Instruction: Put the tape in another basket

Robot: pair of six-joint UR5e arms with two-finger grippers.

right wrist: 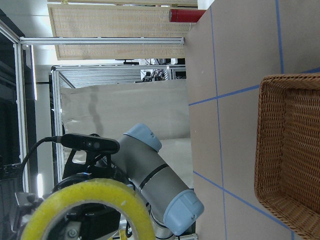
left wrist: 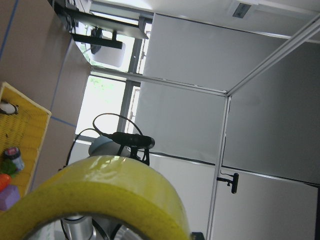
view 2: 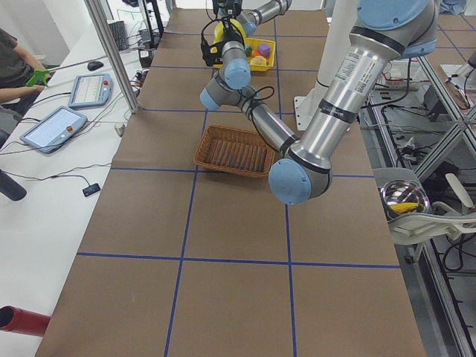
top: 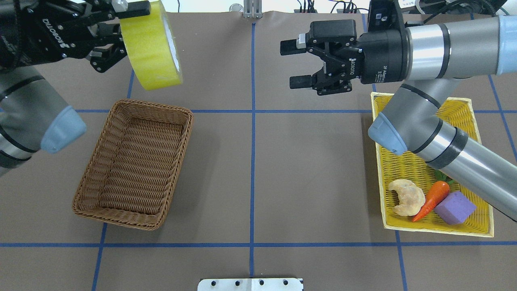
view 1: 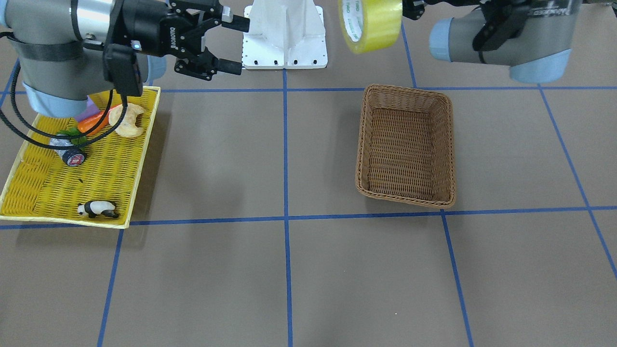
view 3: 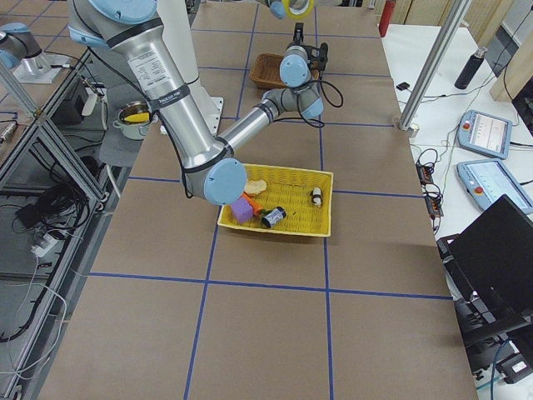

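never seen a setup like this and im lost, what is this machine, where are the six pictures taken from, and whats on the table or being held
It is a robot with two arms at a brown table. Each arm ends in a two-finger gripper. Four pictures come from fixed cameras: one facing the robot, one over its shoulders, and one at each end of the table. The last two come from cameras on the wrists.

The left gripper holds the tape, a yellow roll, up in the air near the brown wicker basket. The right gripper is open and holds nothing. A yellow tray carries a croissant, a carrot, a purple block, a small can and a toy panda.
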